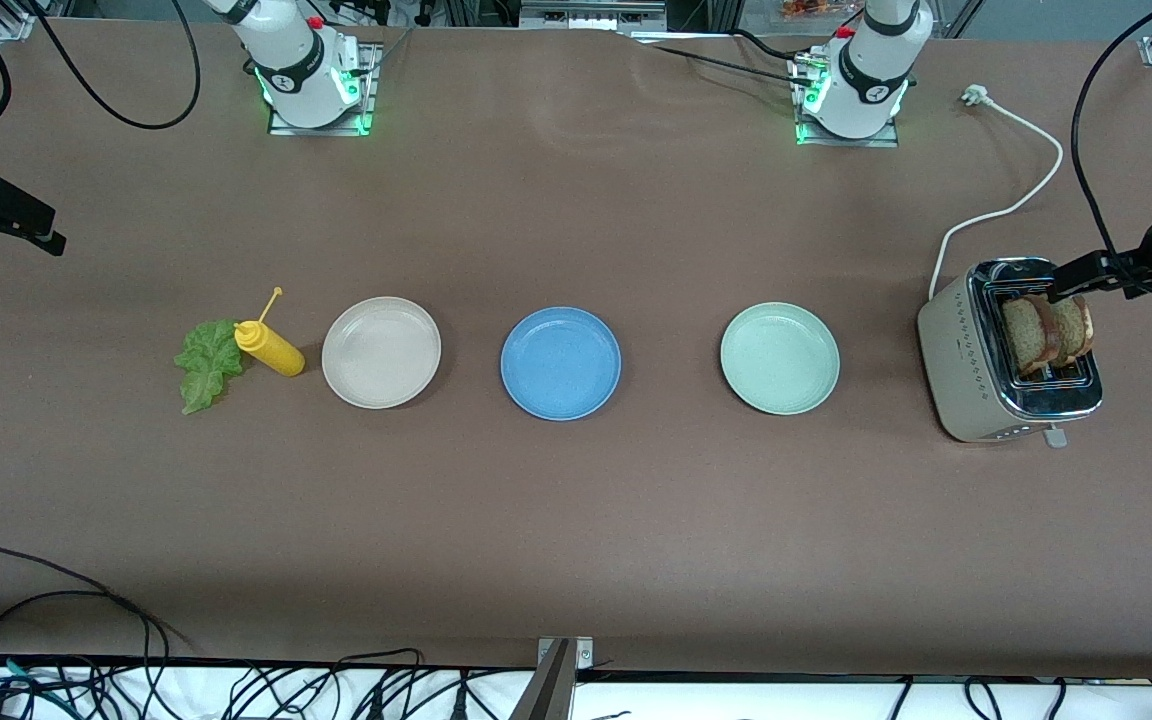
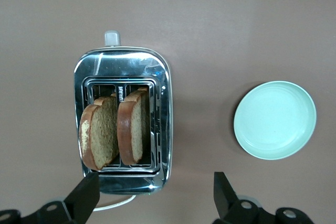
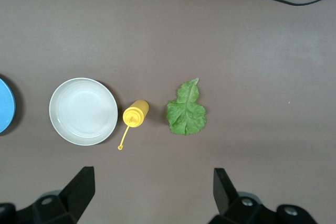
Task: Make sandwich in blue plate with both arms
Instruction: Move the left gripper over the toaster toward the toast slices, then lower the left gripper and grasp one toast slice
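Note:
The blue plate [image 1: 561, 362] lies bare at the middle of the table; its edge shows in the right wrist view [image 3: 5, 106]. Two brown bread slices [image 1: 1046, 330] stand in the toaster [image 1: 976, 345], also in the left wrist view [image 2: 113, 129]. The green lettuce leaf [image 1: 208, 365] lies flat toward the right arm's end, also in the right wrist view [image 3: 186, 109]. My left gripper [image 1: 1086, 275] [image 2: 152, 198] is open and empty above the toaster. My right gripper [image 1: 11, 225] [image 3: 152, 195] is open and empty, high over the table near the lettuce.
A yellow squeeze bottle [image 1: 271, 348] lies beside the lettuce. A beige plate [image 1: 381, 352] sits between the bottle and the blue plate. A pale green plate [image 1: 780, 358] sits between the blue plate and the toaster. The toaster's white cord [image 1: 1011, 170] trails toward the left arm's base.

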Motion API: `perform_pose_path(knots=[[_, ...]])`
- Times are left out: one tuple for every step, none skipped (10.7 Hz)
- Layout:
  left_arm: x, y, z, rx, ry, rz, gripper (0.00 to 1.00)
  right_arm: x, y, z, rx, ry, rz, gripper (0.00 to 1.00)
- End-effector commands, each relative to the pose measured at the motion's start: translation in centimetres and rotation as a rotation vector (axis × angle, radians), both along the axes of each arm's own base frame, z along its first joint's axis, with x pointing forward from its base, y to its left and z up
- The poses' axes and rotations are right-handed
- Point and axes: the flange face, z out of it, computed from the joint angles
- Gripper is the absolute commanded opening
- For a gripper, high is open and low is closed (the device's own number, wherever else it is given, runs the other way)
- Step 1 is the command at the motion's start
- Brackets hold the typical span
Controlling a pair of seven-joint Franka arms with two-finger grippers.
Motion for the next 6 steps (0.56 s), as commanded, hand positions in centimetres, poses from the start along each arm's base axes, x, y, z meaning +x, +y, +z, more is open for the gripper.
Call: perform_pose_path(knots=[[-0.3,1.2,-4.5,0.058,-0.005,-0.011,0.96,-0.1,-0.1,0.6,0.007,-0.008,0.003,1.0],[-0.4,1.3,-6.0,0.063,-0.001,-0.013,0.96,-0.1,-0.1,0.6,0.007,-0.008,0.003,1.0],[-0.4,1.7,-7.4,0.063,0.011,-0.007,0.96,-0.1,-0.1,0.6,0.007,-0.008,0.003,1.0],[-0.3,2.3,-8.8,0.065,0.035,0.001,0.96,-0.1,-0.1,0.5,0.007,-0.008,0.003,1.0],[0.0,2.3,-10.1,0.065,0.051,0.001,0.95,-0.1,-0.1,0.5,0.007,-0.007,0.003,1.0],[0.2,2.6,-11.1,0.068,0.061,0.002,0.94,-0.1,-0.1,0.5,0.007,-0.007,0.003,1.0]])
